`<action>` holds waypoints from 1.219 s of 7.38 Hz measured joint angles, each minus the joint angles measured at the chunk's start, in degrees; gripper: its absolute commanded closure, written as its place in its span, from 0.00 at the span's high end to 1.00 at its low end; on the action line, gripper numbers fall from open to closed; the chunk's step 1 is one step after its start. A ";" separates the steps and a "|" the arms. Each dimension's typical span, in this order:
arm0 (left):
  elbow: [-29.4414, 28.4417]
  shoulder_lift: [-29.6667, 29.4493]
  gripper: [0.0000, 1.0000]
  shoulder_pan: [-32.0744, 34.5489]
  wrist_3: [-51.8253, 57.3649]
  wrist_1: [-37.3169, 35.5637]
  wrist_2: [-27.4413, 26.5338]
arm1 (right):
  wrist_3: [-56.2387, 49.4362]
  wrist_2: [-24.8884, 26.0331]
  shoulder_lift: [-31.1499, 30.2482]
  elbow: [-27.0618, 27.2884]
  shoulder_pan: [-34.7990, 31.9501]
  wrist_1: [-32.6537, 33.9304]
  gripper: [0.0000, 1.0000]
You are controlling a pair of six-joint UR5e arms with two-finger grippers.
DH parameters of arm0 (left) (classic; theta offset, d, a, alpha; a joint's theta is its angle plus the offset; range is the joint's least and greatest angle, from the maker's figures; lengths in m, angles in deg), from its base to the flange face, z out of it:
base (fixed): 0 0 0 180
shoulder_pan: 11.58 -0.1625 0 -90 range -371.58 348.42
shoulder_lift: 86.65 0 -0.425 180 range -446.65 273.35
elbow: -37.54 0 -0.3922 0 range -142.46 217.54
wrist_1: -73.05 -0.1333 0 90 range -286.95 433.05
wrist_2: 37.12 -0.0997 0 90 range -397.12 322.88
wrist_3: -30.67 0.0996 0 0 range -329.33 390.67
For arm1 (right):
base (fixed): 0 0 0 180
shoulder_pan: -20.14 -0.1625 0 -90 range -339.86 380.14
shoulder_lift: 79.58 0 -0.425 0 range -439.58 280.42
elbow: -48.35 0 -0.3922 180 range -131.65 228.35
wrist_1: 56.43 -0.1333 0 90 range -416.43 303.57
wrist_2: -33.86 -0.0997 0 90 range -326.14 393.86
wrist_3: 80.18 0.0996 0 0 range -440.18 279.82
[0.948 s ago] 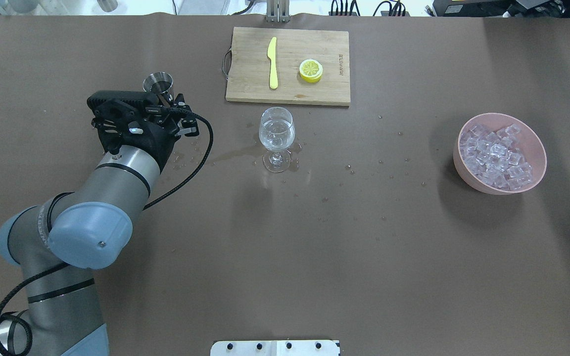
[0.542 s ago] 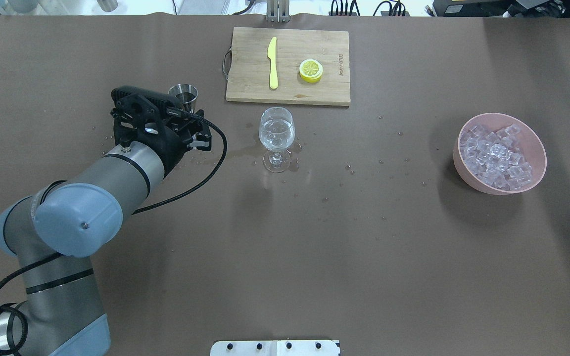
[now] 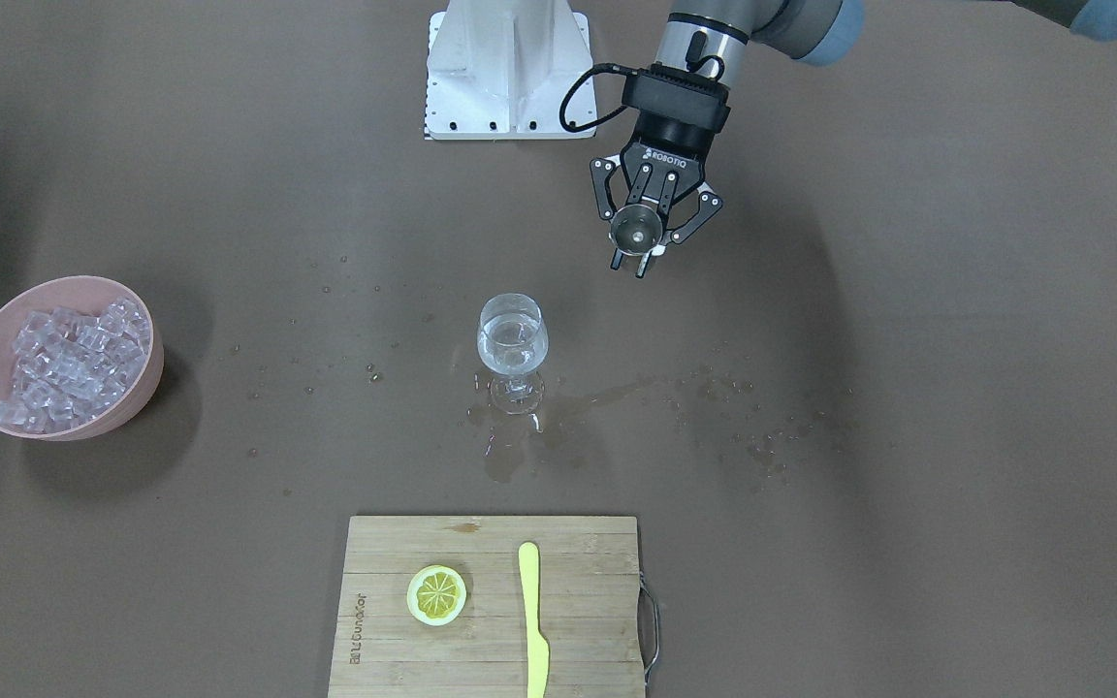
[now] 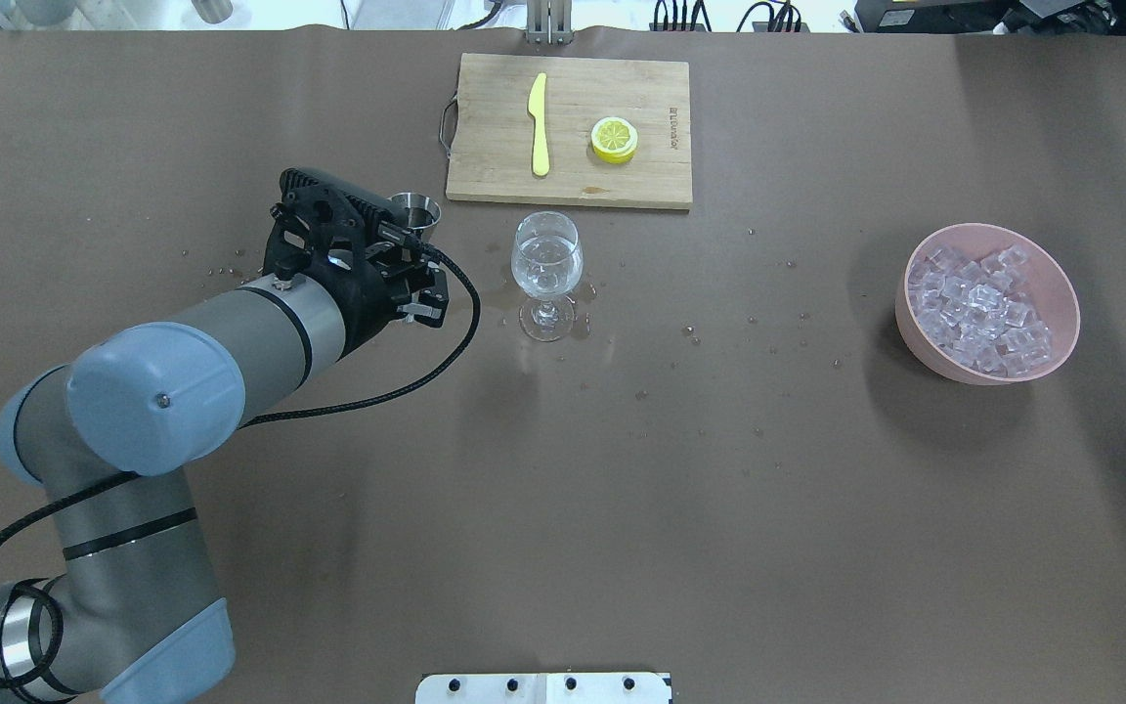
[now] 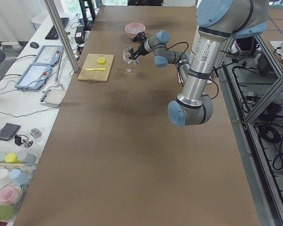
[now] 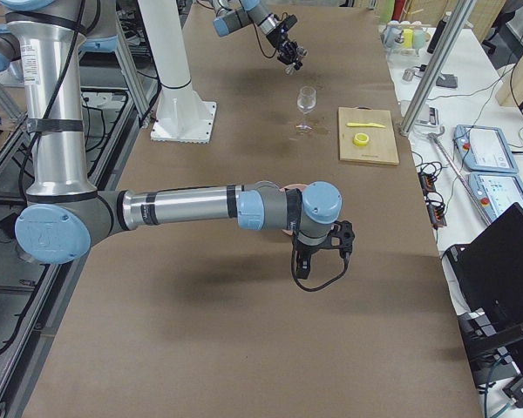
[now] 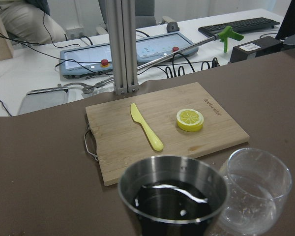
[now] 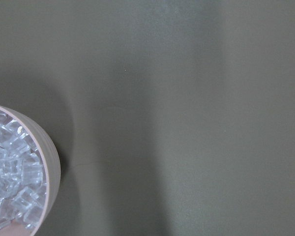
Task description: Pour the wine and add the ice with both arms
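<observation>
My left gripper (image 4: 409,223) is shut on a small steel measuring cup (image 4: 415,209), held upright above the table just left of the stemmed glass (image 4: 546,262). The front view shows the fingers (image 3: 619,256) clamped around the cup (image 3: 633,229). In the left wrist view the cup (image 7: 173,183) holds the wine (image 7: 169,202), with the glass (image 7: 254,187) close at its right; the glass holds some clear liquid. The ice (image 4: 981,311) fills a pink bowl (image 4: 1061,284) at the right. My right gripper (image 6: 336,239) hovers high near that bowl (image 8: 50,167); it is open.
A wooden cutting board (image 4: 622,181) with a yellow knife (image 4: 539,125) and a lemon slice (image 4: 614,139) lies behind the glass. Spilled liquid (image 3: 607,396) and droplets wet the brown table cover around the glass foot. The white base plate (image 3: 505,68) is at the robot's edge.
My left arm has carried the steel cup to the right, from well left of the glass to close beside it. The glass, the bowl and the board have not moved.
</observation>
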 measured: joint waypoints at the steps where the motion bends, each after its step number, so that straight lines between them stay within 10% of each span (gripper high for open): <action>1: -0.09 -1.14 0.00 0.35 0.61 -2.87 1.57 | 0.00 -0.04 0.02 0.02 0.01 0.00 1.00; 9: -3.68 -17.06 0.00 0.95 10.50 -32.11 5.02 | 0.02 0.02 0.08 0.05 0.47 0.08 1.00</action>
